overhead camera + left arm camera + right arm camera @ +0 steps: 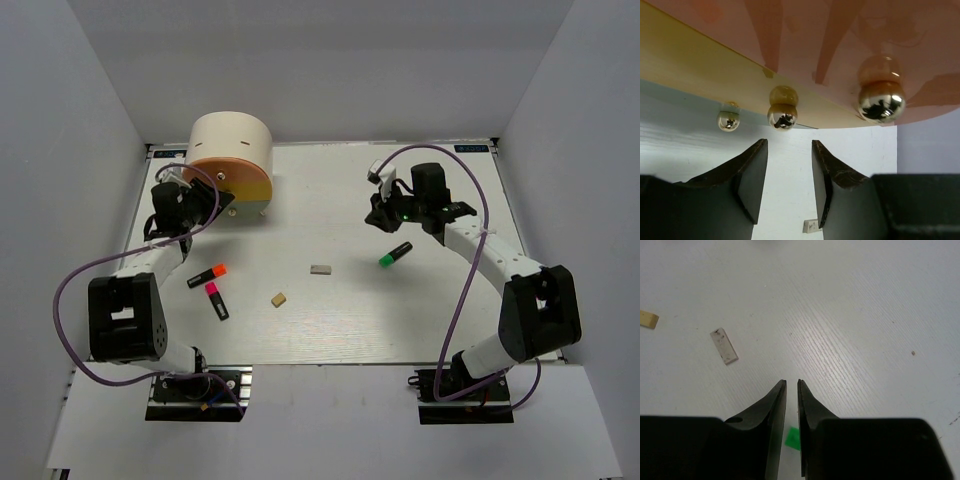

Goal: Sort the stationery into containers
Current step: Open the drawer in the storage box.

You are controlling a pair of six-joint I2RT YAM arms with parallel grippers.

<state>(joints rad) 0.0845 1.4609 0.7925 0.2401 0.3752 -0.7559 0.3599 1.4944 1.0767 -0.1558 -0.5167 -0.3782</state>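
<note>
The cream round cabinet [232, 140] stands at the back left, its orange drawer [235, 180] facing forward. My left gripper [205, 203] is open and empty just in front of it. In the left wrist view the open gripper [789, 150] sits below the knobs; the middle knob [783, 114] is right above the gap, below the orange drawer [840, 40] and the yellow drawer [700, 65]. My right gripper [386, 217] is shut and empty, above the green-capped marker [395, 254]. In the right wrist view its green cap [792, 437] shows beneath the gripper [791, 383].
The orange-capped marker [207, 275] and the pink-capped marker [217, 300] lie at the front left. A grey block [321, 269] and a tan block [279, 298] lie mid-table; both show in the right wrist view, grey [724, 345] and tan [648, 318]. White walls enclose the table.
</note>
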